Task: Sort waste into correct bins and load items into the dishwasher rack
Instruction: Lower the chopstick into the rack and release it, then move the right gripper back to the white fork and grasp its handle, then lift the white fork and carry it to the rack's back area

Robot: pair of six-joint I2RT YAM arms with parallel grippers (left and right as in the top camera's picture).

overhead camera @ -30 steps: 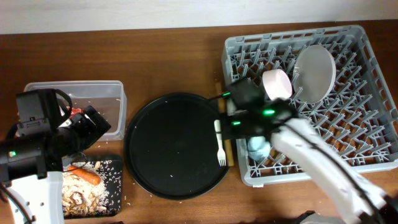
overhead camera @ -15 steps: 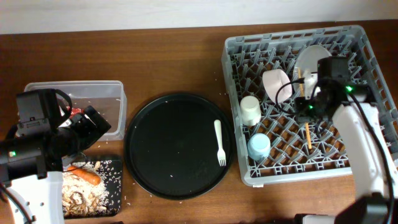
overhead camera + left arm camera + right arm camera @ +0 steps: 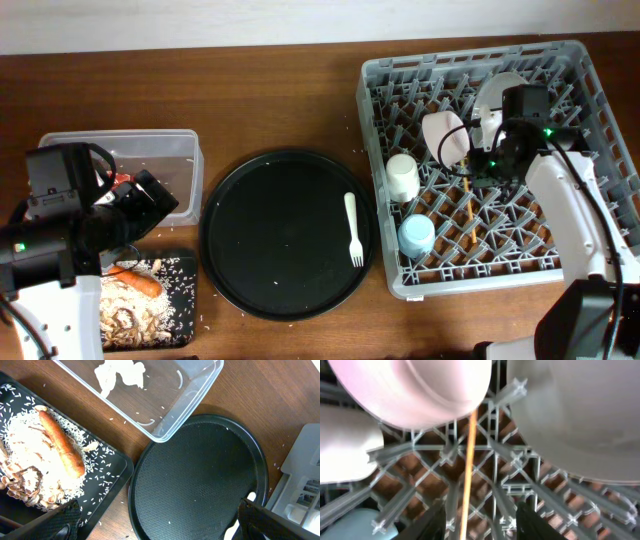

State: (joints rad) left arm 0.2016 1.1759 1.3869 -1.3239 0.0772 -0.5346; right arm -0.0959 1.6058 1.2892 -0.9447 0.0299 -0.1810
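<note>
The grey dishwasher rack [image 3: 480,282] holds the pale plate [image 3: 500,90], small white bowl [image 3: 445,135], cream cup [image 3: 403,178], light blue cup [image 3: 417,236] and wooden chopsticks [image 3: 470,215]. My right gripper [image 3: 482,165] hovers open over the rack. In the right wrist view its fingers [image 3: 480,520] straddle a chopstick [image 3: 468,460] without touching it. The white fork [image 3: 352,228] lies on the round black tray [image 3: 250,200]. My left gripper [image 3: 155,525] is open and empty. The carrot [image 3: 60,447] and rice scraps [image 3: 25,460] lie in the small black tray [image 3: 107,465]. The tissue [image 3: 120,372] lies in the clear tub [image 3: 195,400], and the red wrapper [image 3: 122,180] shows there too.
Loose rice grains lie on the wood [image 3: 205,322] beside the small black tray. The left arm's body [image 3: 60,220] covers part of the tub and small tray. The rack's upright pegs surround the right gripper.
The right arm moved from the round tray's right edge to over the rack. The chopsticks went from beside the tray into the rack. The left arm has not moved.
</note>
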